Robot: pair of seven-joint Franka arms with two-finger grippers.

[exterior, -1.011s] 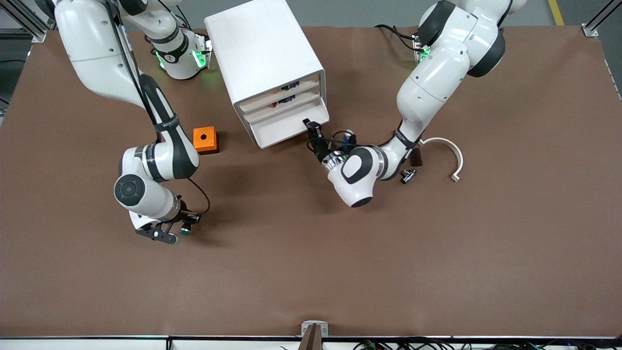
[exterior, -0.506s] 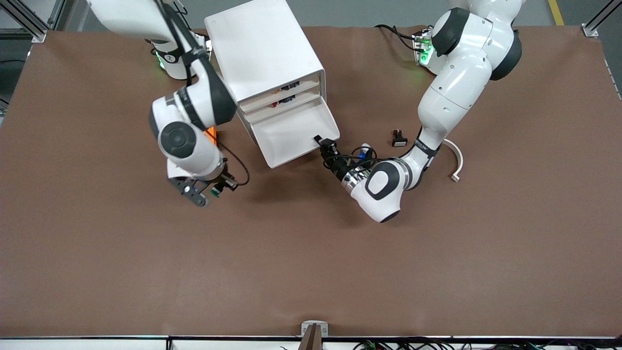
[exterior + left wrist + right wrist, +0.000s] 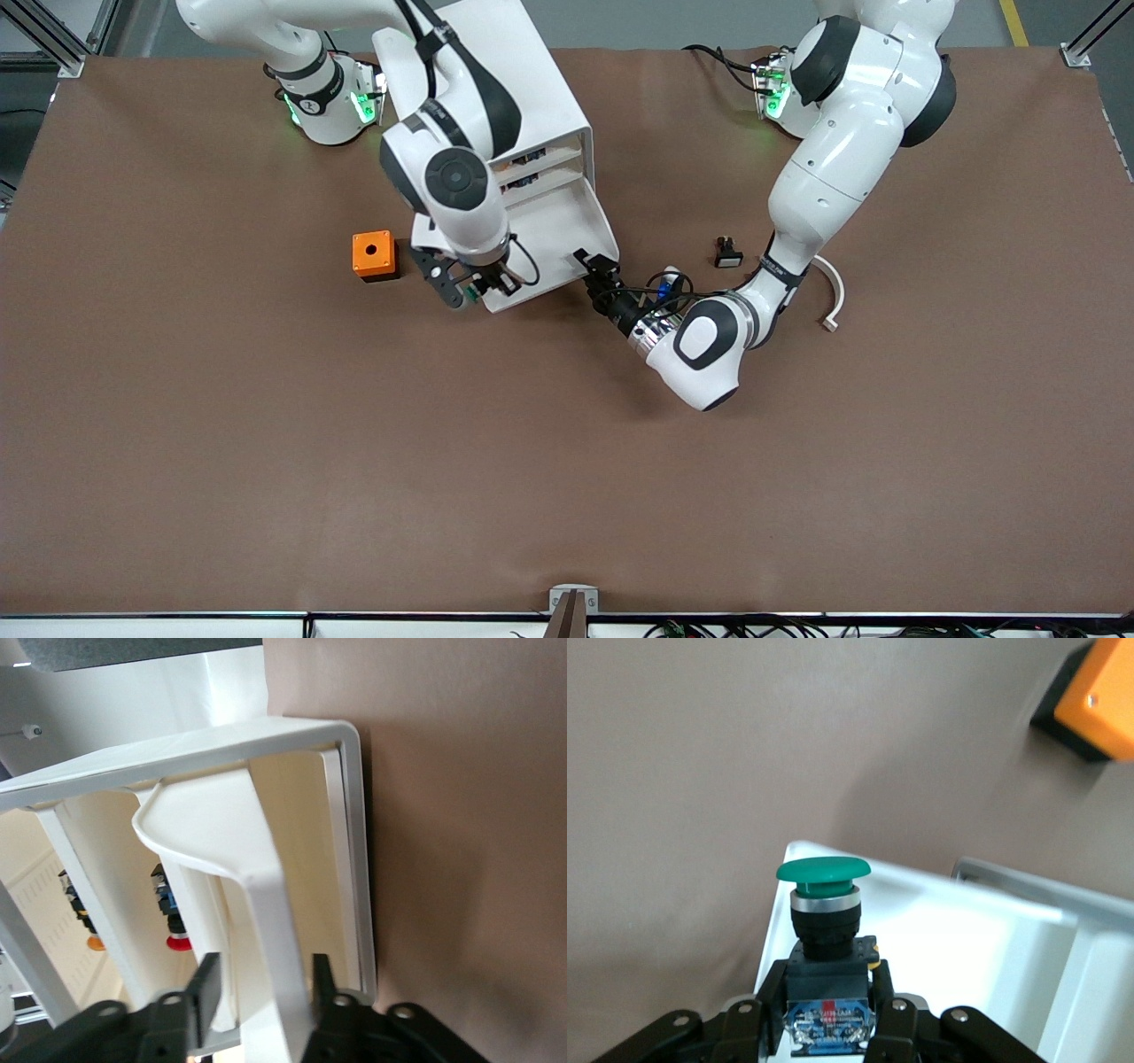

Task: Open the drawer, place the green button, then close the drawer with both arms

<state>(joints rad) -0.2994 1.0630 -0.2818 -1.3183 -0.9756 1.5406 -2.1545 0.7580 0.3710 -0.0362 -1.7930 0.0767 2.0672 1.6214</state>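
Observation:
The white cabinet (image 3: 478, 89) has its third drawer (image 3: 540, 244) pulled out. My left gripper (image 3: 592, 263) is at the drawer's front corner toward the left arm's end. In the left wrist view my left gripper (image 3: 264, 983) straddles the drawer's front wall (image 3: 266, 904), opening. My right gripper (image 3: 469, 291) is over the drawer's other front corner. It is shut on the button's black-and-blue body, and the green cap (image 3: 824, 870) points away from the wrist. In the right wrist view my right gripper (image 3: 827, 979) is above the drawer's white inside (image 3: 966, 939).
An orange cube with a hole (image 3: 373, 254) sits beside the cabinet toward the right arm's end. A black button with a white cap (image 3: 727, 253) and a white curved piece (image 3: 830, 283) lie toward the left arm's end. The two upper drawers (image 3: 529, 159) show small dark parts.
My right arm lifted the green button from the table and carried it over the drawer's front corner. My left gripper pulled the drawer out, then held nearly still.

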